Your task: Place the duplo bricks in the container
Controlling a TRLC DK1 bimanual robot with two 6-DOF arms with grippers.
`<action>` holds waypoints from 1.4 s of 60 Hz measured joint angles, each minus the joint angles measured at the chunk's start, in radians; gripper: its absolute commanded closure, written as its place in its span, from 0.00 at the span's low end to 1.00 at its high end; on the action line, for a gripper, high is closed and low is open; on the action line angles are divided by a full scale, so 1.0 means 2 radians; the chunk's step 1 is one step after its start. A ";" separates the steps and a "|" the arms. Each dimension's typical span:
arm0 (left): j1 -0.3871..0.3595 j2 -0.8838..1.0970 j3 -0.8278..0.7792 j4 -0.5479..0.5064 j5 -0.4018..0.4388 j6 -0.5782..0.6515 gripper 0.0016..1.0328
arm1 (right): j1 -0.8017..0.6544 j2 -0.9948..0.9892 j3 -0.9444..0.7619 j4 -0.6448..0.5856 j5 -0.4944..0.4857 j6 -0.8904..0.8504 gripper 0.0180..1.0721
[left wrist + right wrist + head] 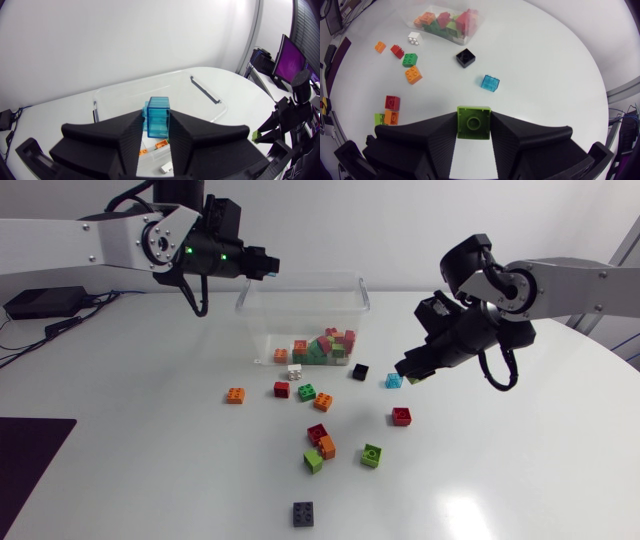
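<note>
R jaws grip 1 lime brick [473, 121], L jaws 1 teal brick [158, 116]

Setting: robotics lab. Evidence: left arm [90, 240] and right arm [580, 280], silver-grey with black joints, reached over a round white bench [520, 470]. A cabled black box [45, 302] sat near its edge, and duplo bricks [401, 416] lay strewn.

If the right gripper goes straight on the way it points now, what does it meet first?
Probably the light blue brick on the table, just ahead of the right gripper, which holds a green brick. Its height is unclear.
</note>
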 measured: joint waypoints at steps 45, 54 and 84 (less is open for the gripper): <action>0.017 0.129 0.151 -0.123 -0.018 0.018 0.05 | 0.067 0.007 0.161 0.007 0.000 0.004 0.65; 0.024 0.089 0.118 -0.157 -0.019 0.042 0.05 | 0.078 0.032 0.182 0.028 0.000 0.004 0.65; 0.066 -0.023 -0.026 -0.252 -0.019 0.101 0.05 | 0.089 0.120 0.271 0.070 0.000 0.004 0.65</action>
